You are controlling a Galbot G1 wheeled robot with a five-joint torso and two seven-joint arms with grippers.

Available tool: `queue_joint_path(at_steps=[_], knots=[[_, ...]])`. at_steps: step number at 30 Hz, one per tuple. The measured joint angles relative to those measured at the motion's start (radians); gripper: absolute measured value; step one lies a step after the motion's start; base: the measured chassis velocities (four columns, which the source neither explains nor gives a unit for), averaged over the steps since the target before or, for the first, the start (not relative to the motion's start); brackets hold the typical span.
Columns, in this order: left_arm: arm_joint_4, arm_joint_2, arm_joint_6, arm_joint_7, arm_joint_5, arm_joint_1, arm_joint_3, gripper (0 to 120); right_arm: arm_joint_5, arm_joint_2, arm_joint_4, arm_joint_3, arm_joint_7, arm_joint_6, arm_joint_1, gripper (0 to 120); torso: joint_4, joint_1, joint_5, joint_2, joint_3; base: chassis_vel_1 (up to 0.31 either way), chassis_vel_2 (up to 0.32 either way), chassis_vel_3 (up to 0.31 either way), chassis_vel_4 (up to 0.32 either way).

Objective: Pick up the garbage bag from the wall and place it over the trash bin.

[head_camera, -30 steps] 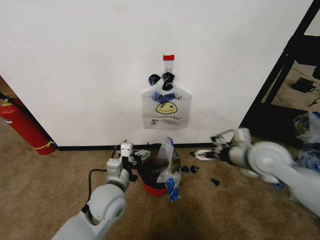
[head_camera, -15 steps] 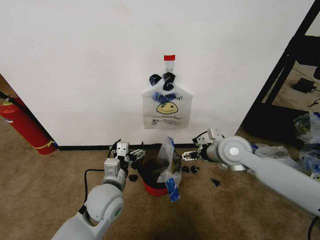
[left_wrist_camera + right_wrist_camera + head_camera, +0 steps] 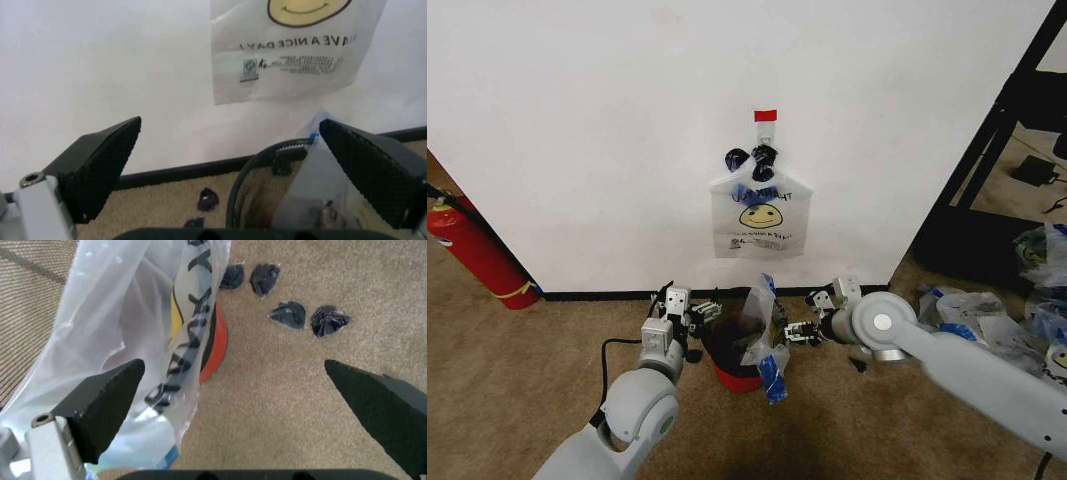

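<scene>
My left hand [image 3: 699, 318]: low over the carpet, just at the 9 o'clock side of the trash bin; its fingers [image 3: 100, 162] stand wide apart with nothing between them.
My right hand [image 3: 799, 330]: low at the 3 o'clock side of the trash bin, close to the bag's edge; its fingers [image 3: 107, 405] are spread apart and hold nothing.
Garbage bag [image 3: 762, 335]: already off the wall and sitting in the trash bin, its thin whitish plastic standing up above the rim and draped down the 3 o'clock side, a blue-taped handle hanging toward the floor at 5 o'clock. In my right wrist view [image 3: 133, 330] the yellow print and dark lettering show through the plastic, which lies against the mesh and over the red base.
Trash bin [image 3: 727, 345]: black wire mesh with a red base [image 3: 217, 347], upright on the carpet [image 3: 527, 370] in front of the wall, between my two hands.
Other bag on the wall [image 3: 761, 215]: a smooth smiley bag hanging from a hook at 12 o'clock above the bin, dark crumpled plastic bits at its top; my left wrist view shows its lower half [image 3: 293, 50].
Scraps [image 3: 293, 315]: small dark crumpled bits on the carpet beside the bin.
Fire extinguisher [image 3: 472, 250]: red, leaning by the wall far out at 9 o'clock.
</scene>
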Motion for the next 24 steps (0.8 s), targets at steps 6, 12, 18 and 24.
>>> queue_joint_path(at_steps=[6,12,18,24], knots=[[0.001,0.012,0.0,0.0,-0.001,0.003,-0.007,100,-0.016,0.024,-0.03,-0.016,0.008,0.0,-0.006,100,0.0,0.0,0.0,0.0,0.0,0.0,0.0,0.0,0.0],[0.001,0.019,0.001,-0.001,-0.002,0.004,-0.005,100,-0.035,0.046,-0.054,-0.003,0.01,0.0,-0.031,100,-0.0001,0.0,0.0,0.0,0.0,0.0,0.0,0.0,0.0],[0.001,0.021,0.003,-0.001,-0.001,0.001,0.007,100,-0.059,0.088,-0.084,0.012,0.009,0.001,-0.047,99,0.0,0.0,0.0001,0.0,0.0,0.0,0.0,0.0,0.0],[-0.002,0.029,0.004,-0.001,-0.001,0.0,0.009,100,-0.08,0.124,-0.118,0.011,0.009,0.001,-0.054,91,-0.0001,0.0,0.0002,0.0,0.0,0.0,0.0,0.0,0.0]])
